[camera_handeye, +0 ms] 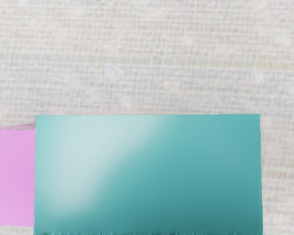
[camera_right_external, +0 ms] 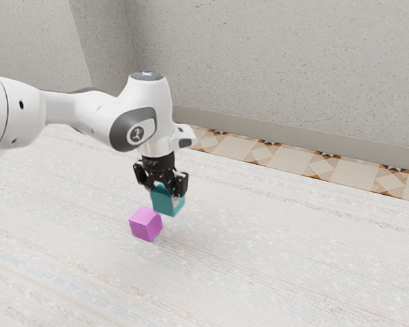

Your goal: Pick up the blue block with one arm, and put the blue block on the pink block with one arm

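Black claw (camera_right_external: pixel 163 189) tight on the blue-green cube (camera_right_external: pixel 168 203), in the air just to the exterior view's right of the pink cube (camera_right_external: pixel 146 225).

gripper (camera_right_external: pixel 163 185) holding blue block (camera_right_external: pixel 168 203), near pink block (camera_right_external: pixel 146 225)

Held block (camera_right_external: pixel 169 204) sits btw fingers of my gripper (camera_right_external: pixel 166 191), up off the table (camera_right_external: pixel 293 259). Second block (camera_right_external: pixel 146 225) rests on table just beside it, lower, twd ext. view's left & nearer that cam.
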Controlling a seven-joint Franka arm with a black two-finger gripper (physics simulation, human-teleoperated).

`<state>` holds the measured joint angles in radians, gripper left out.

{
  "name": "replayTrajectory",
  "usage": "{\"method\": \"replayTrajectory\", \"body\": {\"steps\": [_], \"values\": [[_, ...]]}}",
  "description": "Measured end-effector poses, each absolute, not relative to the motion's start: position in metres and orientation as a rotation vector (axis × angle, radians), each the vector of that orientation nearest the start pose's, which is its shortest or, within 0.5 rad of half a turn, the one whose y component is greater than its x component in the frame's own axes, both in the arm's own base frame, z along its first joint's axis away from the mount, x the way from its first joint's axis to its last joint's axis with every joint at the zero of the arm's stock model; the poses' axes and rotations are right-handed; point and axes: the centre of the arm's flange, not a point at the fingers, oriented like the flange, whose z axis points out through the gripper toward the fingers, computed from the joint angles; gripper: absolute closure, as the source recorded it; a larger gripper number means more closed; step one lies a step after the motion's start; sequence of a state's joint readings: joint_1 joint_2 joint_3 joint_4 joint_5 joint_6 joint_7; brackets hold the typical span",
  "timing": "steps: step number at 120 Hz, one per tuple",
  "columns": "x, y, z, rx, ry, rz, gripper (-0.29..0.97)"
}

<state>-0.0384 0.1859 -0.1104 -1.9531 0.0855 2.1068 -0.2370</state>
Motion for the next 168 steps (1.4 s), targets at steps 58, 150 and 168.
{"method": "replayTrajectory", "body": {"steps": [58, 150, 168], "values": [[0.594, -0.037, 0.379, -3.082, -0.113, 0.045, 0.28], [0.609, 0.008, 0.367, -3.079, -0.082, 0.059, 0.33], [0.610, 0.007, 0.368, -3.078, -0.034, 0.056, 0.35]]}}
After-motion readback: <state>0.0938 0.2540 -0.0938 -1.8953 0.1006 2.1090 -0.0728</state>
